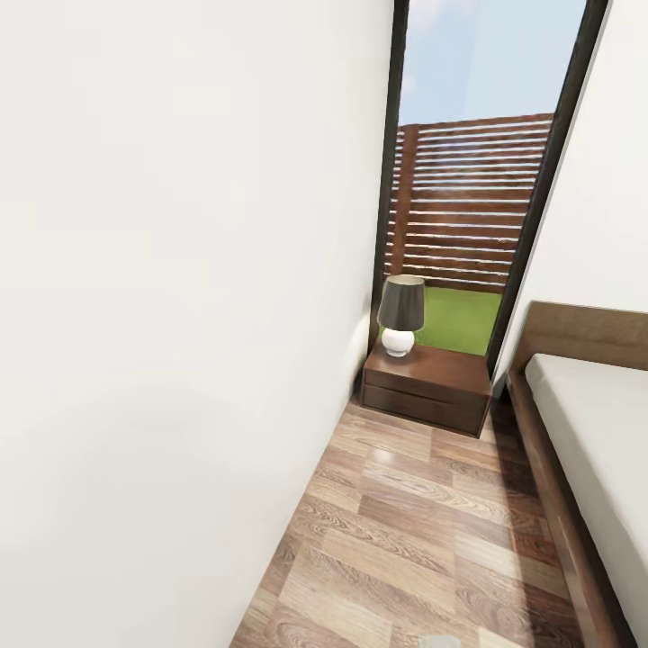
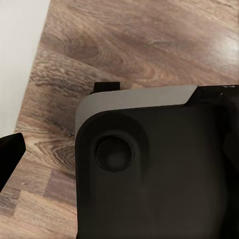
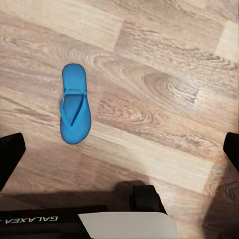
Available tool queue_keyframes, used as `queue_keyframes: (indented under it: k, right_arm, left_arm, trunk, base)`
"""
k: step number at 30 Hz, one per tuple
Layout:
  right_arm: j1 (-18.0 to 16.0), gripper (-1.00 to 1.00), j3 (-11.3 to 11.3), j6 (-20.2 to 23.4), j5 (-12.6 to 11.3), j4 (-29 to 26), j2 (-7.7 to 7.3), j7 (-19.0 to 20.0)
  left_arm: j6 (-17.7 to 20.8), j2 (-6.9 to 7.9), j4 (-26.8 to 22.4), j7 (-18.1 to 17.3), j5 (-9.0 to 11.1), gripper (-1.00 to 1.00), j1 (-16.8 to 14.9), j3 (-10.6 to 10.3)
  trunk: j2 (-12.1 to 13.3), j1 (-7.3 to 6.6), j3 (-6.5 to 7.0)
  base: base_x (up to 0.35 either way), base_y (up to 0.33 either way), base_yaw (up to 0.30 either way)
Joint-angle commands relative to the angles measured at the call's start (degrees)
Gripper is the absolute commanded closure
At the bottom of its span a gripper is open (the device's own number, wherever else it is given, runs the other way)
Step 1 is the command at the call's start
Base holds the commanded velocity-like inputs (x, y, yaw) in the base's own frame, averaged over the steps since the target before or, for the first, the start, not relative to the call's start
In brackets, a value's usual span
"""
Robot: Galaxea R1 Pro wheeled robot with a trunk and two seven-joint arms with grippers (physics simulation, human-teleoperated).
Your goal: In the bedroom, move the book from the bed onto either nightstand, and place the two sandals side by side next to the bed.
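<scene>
Robot in transit along bed [image 1: 585, 423], nothing held; right fingers [image 3: 12, 154] spread wide above one blue sandal [image 3: 74, 110] lying flat on floor [image 1: 414, 531]. Left fingers: state unclear. Nightstand [image 1: 430, 382] at bed head. Next: find book, second sandal

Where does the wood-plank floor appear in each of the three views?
Head view: the floor runs between the white wall and the bed, up to the nightstand.
Left wrist view: floor beside the wall, behind a dark robot part.
Right wrist view: floor under a blue sandal.
Shared landmark: the plank grain.
</scene>
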Motion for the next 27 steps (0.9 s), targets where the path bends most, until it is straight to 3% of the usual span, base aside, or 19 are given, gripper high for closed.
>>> queue_keyframes:
  k: [1,18,22,26,27]
  right_arm:
    - [-0.5,-1.0,0.0,0.5,-0.1,-0.1,0.09,-0.3]
    - [-3.8,-1.0,-0.1,5.2,-0.1,-0.1,1.57,-0.5]
    - [-3.9,-1.0,-0.1,5.4,-0.1,0.0,1.71,-0.5]
    - [-4.0,-1.0,-0.2,5.6,-0.2,0.2,1.76,-0.5]
    - [-4.0,-1.0,-0.2,5.6,-0.2,0.2,1.76,-0.5]
  left_arm:
    - [-0.2,0.01,0.0,0.0,-0.1,-1.0,0.0,0.0]
    - [1.0,-0.01,-4.5,0.0,-0.1,-1.0,-0.4,-0.1]
    - [4.0,-0.02,-7.7,0.1,-0.2,-1.0,-1.1,-0.3]
    - [13.1,0.0,-15.4,0.2,-0.2,-1.0,-2.0,-1.9]
    - [13.1,0.0,-15.4,0.2,-0.2,-1.0,-2.0,-1.9]
  trunk:
    - [0.0,0.0,-0.06]
    - [0.0,0.0,-0.06]
    - [0.0,0.0,-0.06]
    - [0.0,0.0,-0.06]
    - [0.0,0.0,-0.06]
  base:
    - [0.0,0.0,0.0]
    - [0.0,0.0,0.0]
    - [0.0,0.0,0.0]
    - [0.0,0.0,0.0]
    - [0.0,0.0,0.0]
